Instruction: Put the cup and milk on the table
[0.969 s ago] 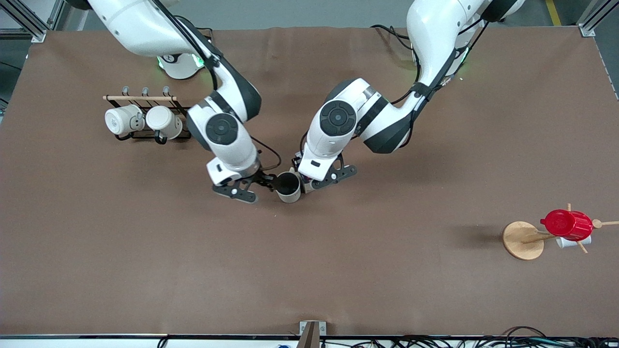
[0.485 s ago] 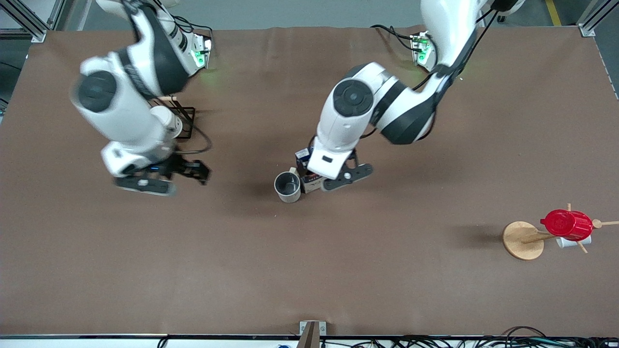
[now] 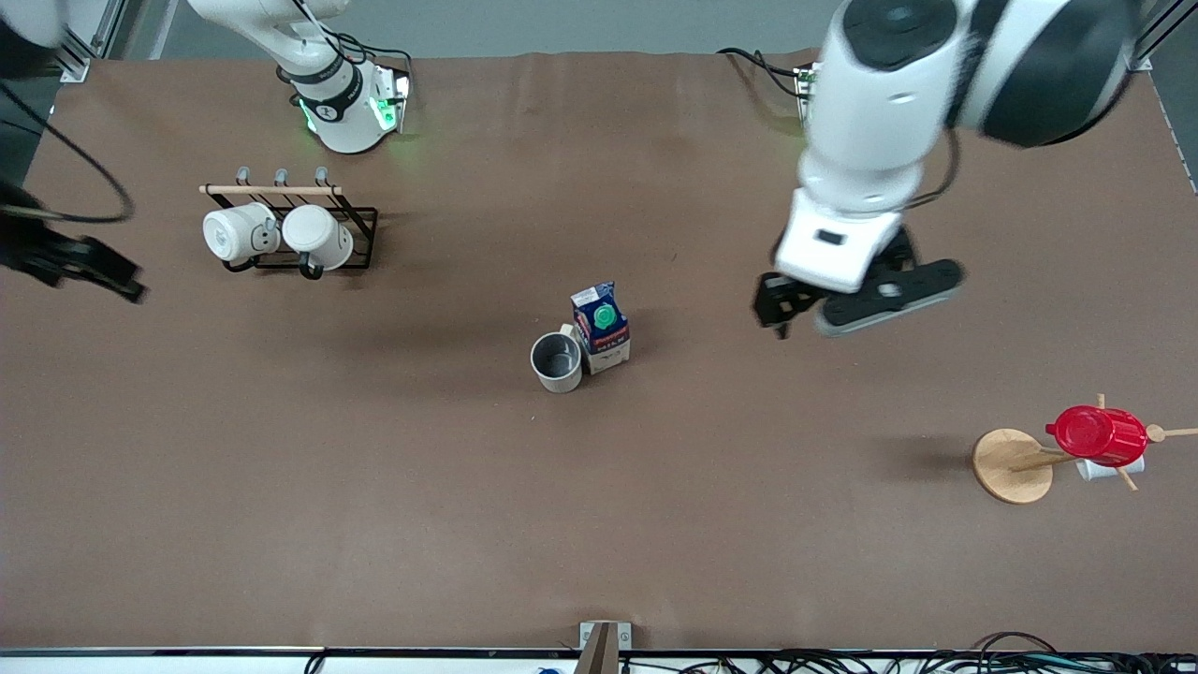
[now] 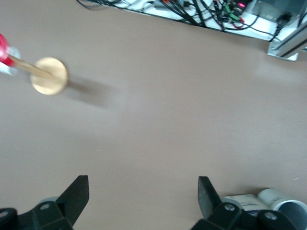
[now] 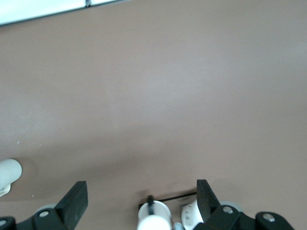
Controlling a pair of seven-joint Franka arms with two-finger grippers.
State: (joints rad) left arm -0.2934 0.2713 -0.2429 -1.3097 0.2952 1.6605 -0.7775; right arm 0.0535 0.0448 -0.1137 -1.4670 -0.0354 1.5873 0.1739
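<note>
Cup [image 3: 557,361] upright at frame centre on the table [image 3: 599,524], touching the milk [image 3: 602,329] beside it, both free of any grip. Left gripper [image 3: 856,301] released, fingers spread, raised at centre right over bare tabletop. Right gripper [image 3: 80,265] at the left edge, fingers parted, empty. Rack [image 3: 290,229] with two white mugs at upper left.

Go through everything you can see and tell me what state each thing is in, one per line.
cup: upright on the table, empty, touching the milk.
milk: upright, green cap on.
left hand: open, empty, over bare table.
right hand: open, empty, at the table's edge.
two white mugs: hanging on the black rack.
red cup: hanging tipped on the wooden mug tree.
</note>
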